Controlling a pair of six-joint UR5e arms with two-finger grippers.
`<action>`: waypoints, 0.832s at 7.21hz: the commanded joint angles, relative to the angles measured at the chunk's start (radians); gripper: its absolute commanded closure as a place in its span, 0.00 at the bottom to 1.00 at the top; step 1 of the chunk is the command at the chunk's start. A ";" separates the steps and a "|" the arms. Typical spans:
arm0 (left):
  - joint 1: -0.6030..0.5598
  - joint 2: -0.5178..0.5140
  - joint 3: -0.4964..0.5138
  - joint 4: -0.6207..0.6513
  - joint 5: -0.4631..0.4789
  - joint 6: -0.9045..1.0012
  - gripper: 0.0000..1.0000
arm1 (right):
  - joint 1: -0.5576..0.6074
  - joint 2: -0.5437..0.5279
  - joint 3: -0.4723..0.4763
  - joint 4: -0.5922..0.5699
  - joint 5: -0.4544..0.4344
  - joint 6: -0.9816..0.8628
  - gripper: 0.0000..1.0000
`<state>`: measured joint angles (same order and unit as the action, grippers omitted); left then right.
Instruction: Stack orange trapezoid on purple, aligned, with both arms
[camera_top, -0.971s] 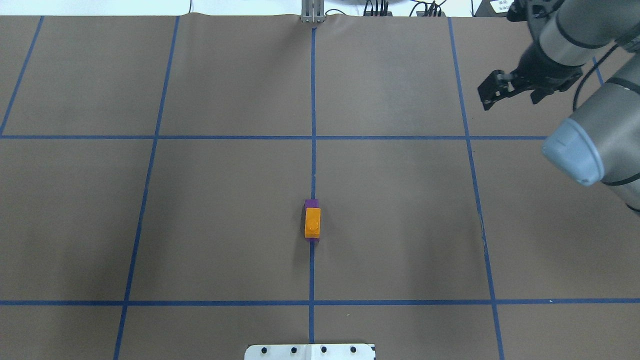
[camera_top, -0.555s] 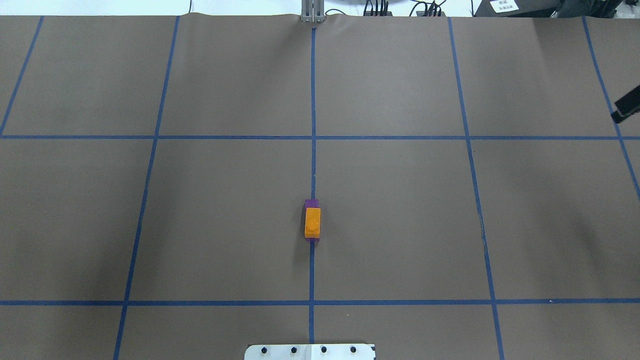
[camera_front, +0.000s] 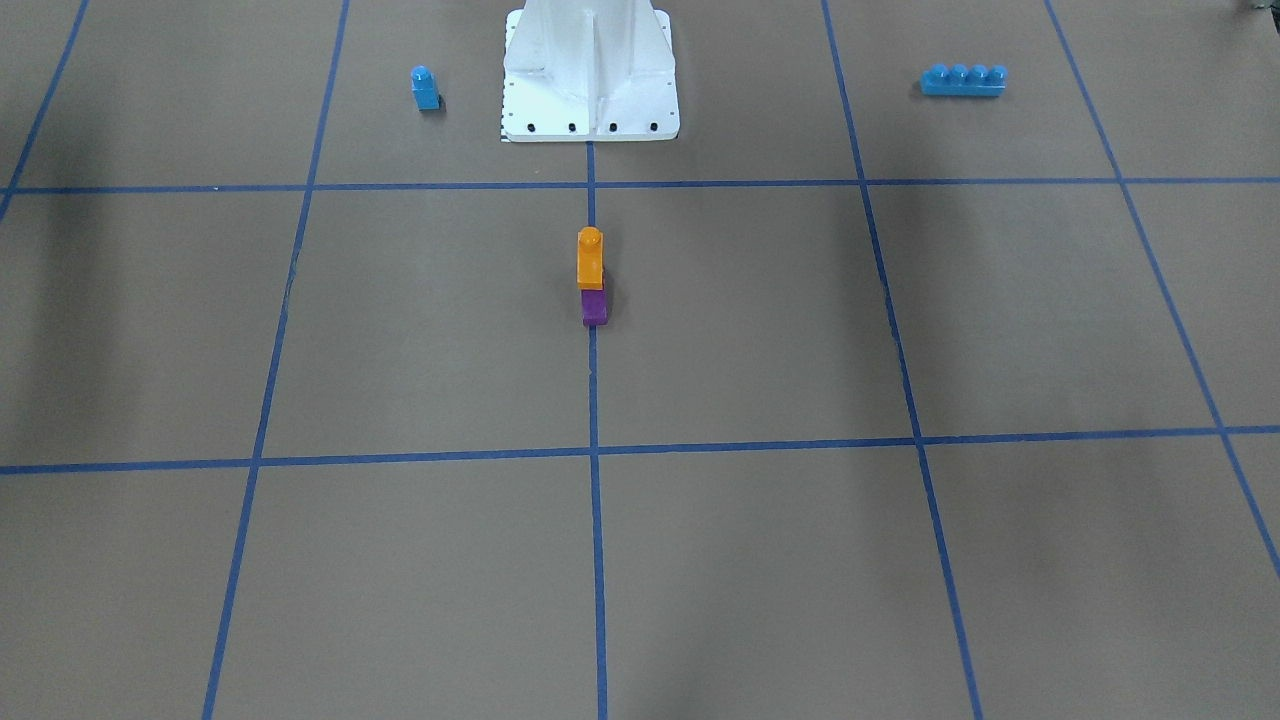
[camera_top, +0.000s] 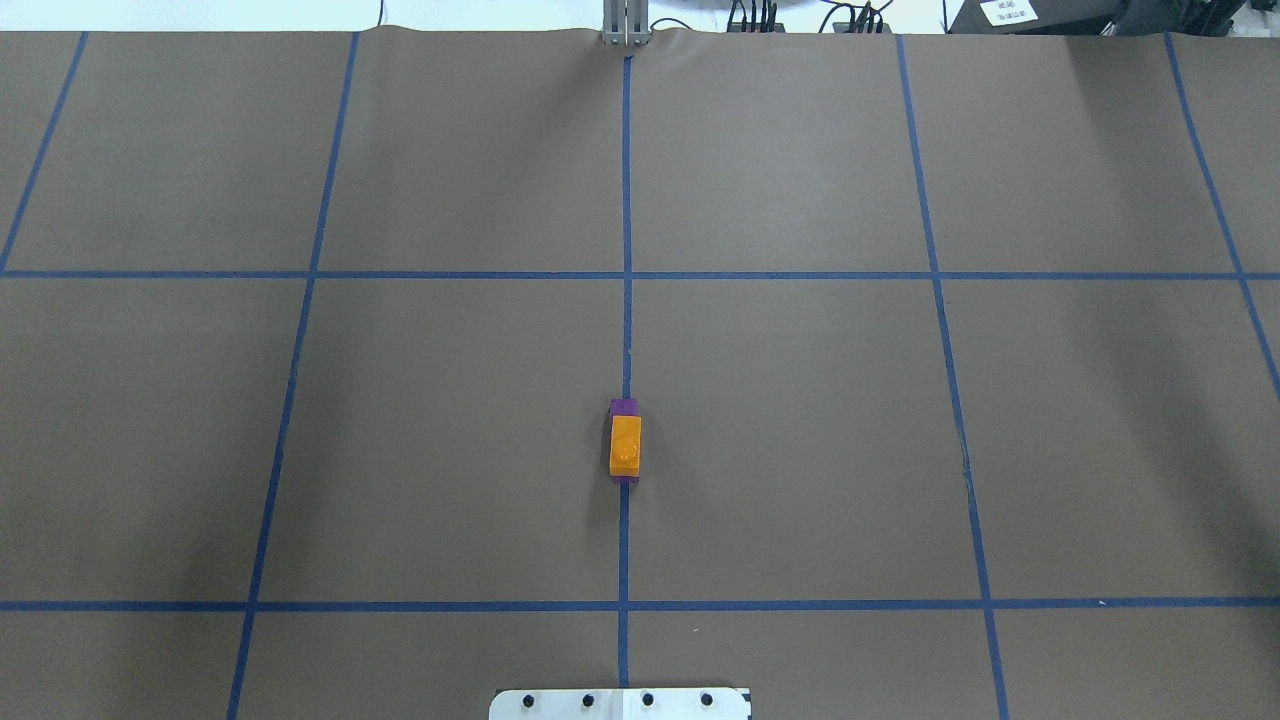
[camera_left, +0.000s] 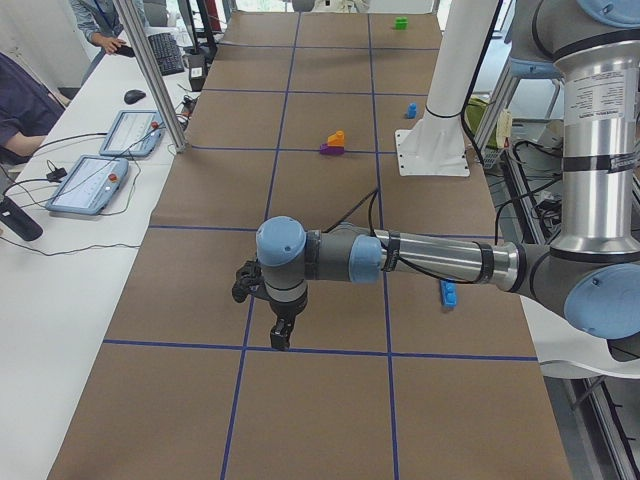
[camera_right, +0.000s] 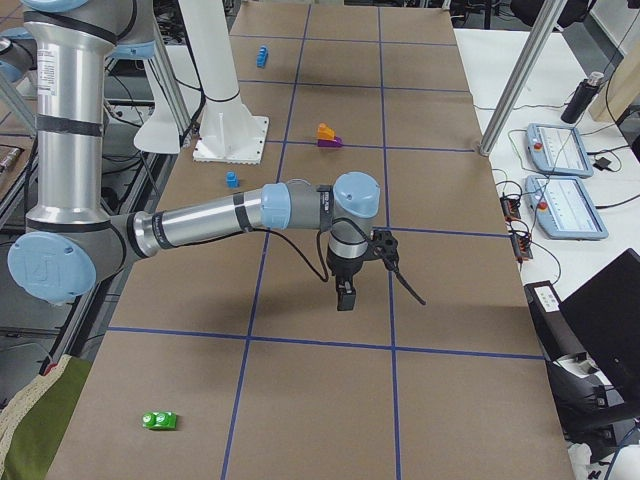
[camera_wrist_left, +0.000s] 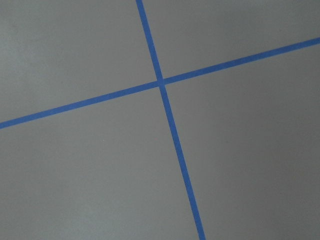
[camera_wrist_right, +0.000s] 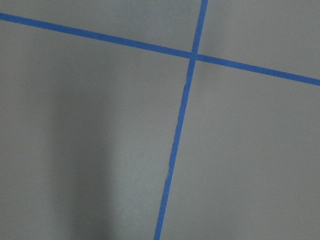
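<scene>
Apparently done: orange (camera_top: 625, 447) sits on purple (camera_top: 623, 406) at the desk's (camera_top: 800, 420) middle, roughly aligned. Left arm (camera_left: 420, 260) and right arm (camera_right: 220, 217) hang well apart from it; whether their jaws are open, I cannot tell.

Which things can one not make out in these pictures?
- Left end effector: seen only in the exterior left view, small there.
- Right end effector: the same, exterior right view only.
- Purple block: overhead, the orange trapezoid covers most of it.
- Wrist views: both blocks out of frame.
</scene>
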<state>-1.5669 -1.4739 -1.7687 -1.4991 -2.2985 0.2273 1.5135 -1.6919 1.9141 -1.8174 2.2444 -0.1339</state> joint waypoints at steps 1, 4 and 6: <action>-0.001 0.012 -0.003 -0.001 0.004 -0.003 0.00 | 0.005 -0.012 -0.076 0.077 0.001 -0.003 0.00; -0.001 0.012 -0.012 -0.001 0.008 0.000 0.00 | 0.005 -0.011 -0.109 0.118 0.003 0.005 0.00; -0.001 0.010 -0.015 -0.003 0.008 0.000 0.00 | 0.005 -0.011 -0.107 0.119 0.003 0.005 0.00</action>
<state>-1.5677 -1.4621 -1.7812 -1.5014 -2.2916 0.2268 1.5186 -1.7028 1.8075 -1.7003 2.2472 -0.1293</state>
